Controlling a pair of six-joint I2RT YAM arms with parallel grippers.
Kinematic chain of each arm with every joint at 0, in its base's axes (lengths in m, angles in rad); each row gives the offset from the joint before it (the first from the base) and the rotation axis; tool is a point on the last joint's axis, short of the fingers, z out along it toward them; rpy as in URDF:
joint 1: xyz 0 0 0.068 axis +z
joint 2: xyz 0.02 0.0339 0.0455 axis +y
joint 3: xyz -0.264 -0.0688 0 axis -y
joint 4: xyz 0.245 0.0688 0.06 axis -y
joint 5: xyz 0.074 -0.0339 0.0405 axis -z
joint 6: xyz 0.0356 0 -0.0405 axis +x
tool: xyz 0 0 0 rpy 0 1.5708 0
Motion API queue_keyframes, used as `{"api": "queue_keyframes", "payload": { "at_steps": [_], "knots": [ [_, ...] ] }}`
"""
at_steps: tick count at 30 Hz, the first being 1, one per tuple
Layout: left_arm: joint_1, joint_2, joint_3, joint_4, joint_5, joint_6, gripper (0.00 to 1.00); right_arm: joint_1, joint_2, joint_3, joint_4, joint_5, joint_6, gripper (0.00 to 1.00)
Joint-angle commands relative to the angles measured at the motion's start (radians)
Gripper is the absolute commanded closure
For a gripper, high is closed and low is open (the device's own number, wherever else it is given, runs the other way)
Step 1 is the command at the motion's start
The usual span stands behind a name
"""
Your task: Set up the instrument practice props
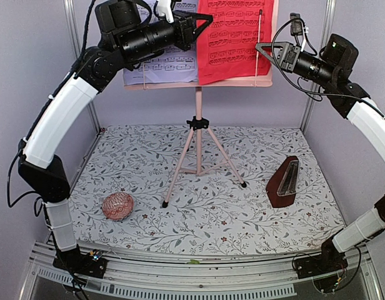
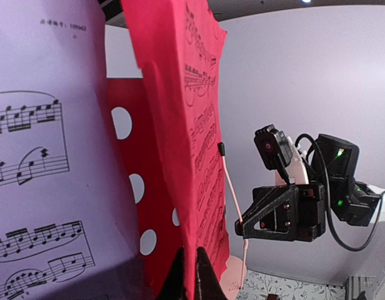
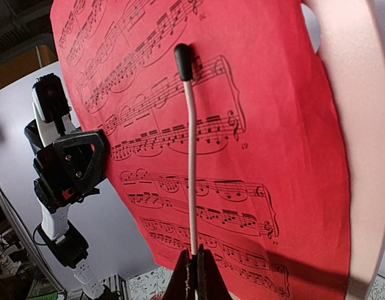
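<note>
Left pincer [image 2: 189, 272] clenched on red page [image 2: 180, 94] edge. Right pincer [image 3: 194, 272] clenched on clip wire [image 3: 190, 156] crossing that page. Stand [image 1: 198, 106] upright mid-table [image 1: 136, 169], lavender page [image 1: 164, 62] on its desk, metronome [image 1: 284, 182] right. Nearly done, I judge; red page unsecured.

high view, wrist views share red page [image 3: 261, 125]

Pale lavender walls [image 1: 149, 109] close me in on three sides, with metal frame posts [image 1: 307, 112] in the back corners. Below me is a grey-white leaf-and-flower print tablecloth [image 1: 255, 156]. A slotted aluminium rail [image 1: 199, 275] runs along the near edge. Light is even, shadows soft.
</note>
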Motion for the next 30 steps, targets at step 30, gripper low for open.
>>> {"api": "queue_keyframes", "payload": {
  "at_steps": [30],
  "knots": [
    [-0.019, 0.063, 0.042, 0.045, -0.036, 0.026, 0.86, 0.016, -0.016, -0.009, -0.030, -0.020, -0.026, 1.00]
  ]
}}
